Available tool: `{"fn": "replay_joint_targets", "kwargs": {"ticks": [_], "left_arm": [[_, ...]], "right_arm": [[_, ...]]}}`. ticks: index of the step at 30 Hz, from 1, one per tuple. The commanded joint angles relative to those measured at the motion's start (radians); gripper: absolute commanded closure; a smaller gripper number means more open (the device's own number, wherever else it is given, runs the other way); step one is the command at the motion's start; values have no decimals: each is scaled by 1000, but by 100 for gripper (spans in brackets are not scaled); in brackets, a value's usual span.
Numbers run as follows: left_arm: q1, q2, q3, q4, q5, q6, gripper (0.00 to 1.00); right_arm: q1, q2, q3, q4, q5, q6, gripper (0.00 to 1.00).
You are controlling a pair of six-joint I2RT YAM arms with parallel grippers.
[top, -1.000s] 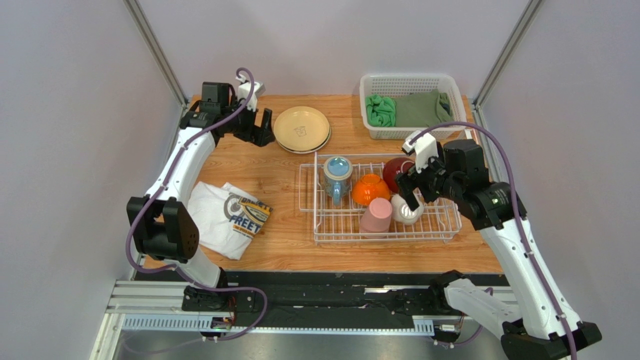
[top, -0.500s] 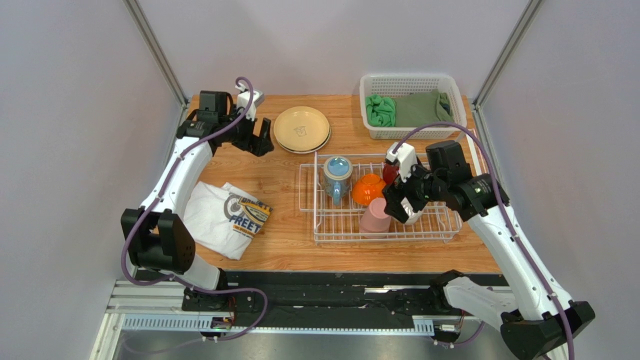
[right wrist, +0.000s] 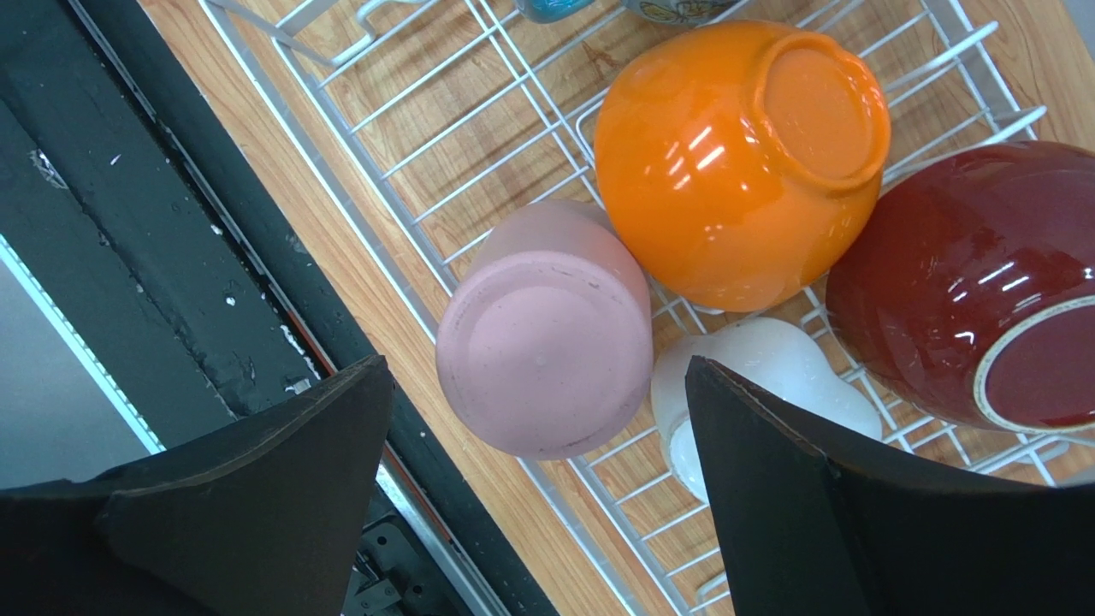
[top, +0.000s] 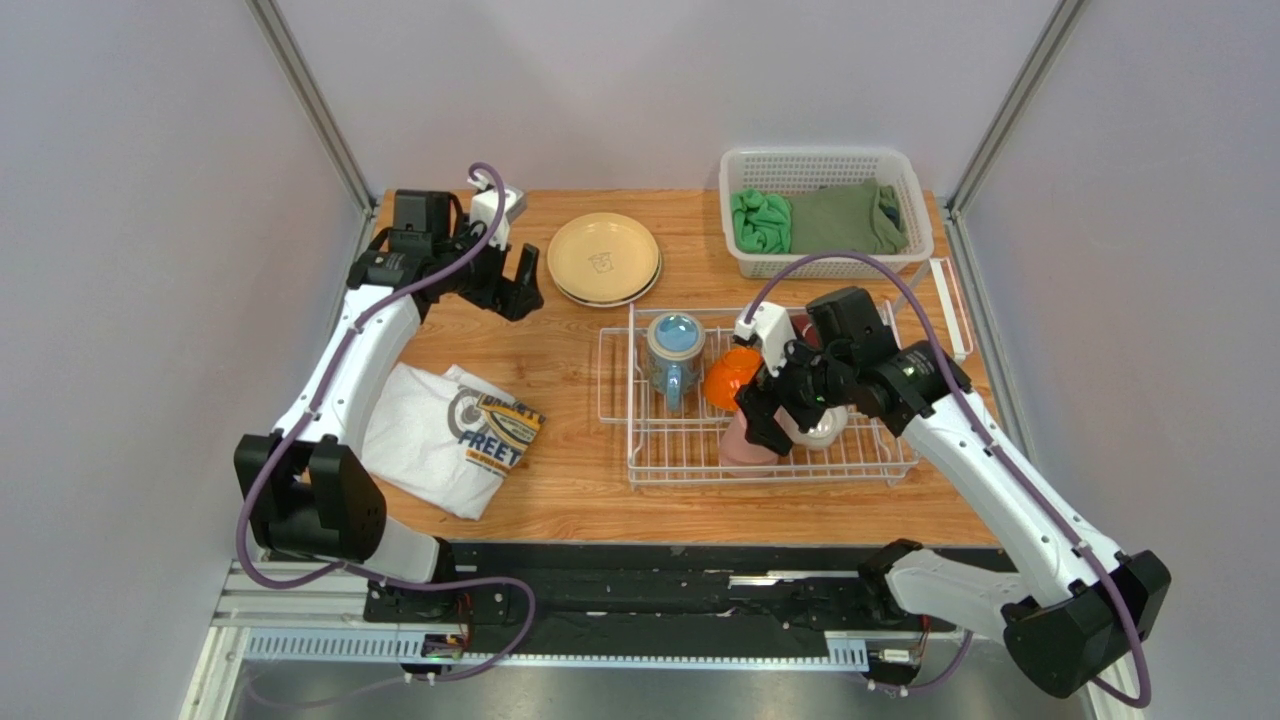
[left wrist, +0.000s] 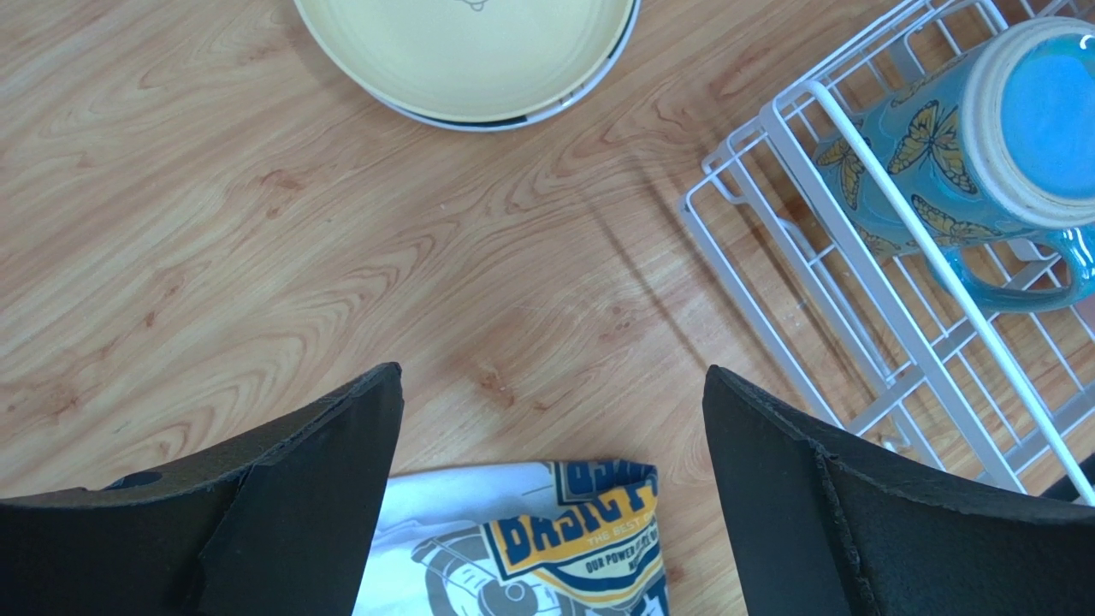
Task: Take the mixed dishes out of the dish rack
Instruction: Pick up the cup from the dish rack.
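While hovering over the dish rack (right wrist: 386,167), fingers (right wrist: 244,501) wide and empty, lining up the right gripper (right wrist: 534,385) on the pink cup (right wrist: 546,340) at lower centre of the wrist view. Likely needing a drop and squeeze across its sides next. Sitting inverted, base pointing at the camera, long axis near upright.

Glossy glaze throws bright highlights off the orange bowl (right wrist: 726,154) and the dark red bowl (right wrist: 951,282). The pink cup (right wrist: 546,334) looks matt, the small white bowl (right wrist: 758,372) smooth. The dish rack (top: 676,443) is white coated wire and the table (left wrist: 257,257) is grained wood. The tan plates (left wrist: 469,51) carry a soft sheen, and the T-shirt (left wrist: 514,552) is printed cloth.
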Motion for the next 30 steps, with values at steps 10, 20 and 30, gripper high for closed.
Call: {"fn": "replay_joint_targets", "kwargs": {"ticks": [10, 20, 30], "left_arm": [[-4, -45, -13, 27, -4, 26, 5], [-4, -38, -22, 29, -1, 27, 5], [-4, -46, -21, 34, 24, 15, 5]], "right_arm": [[68, 76, -43, 111, 142, -1, 13], [74, 117, -25, 87, 181, -23, 40], [79, 111, 95, 1, 179, -36, 77]]}}
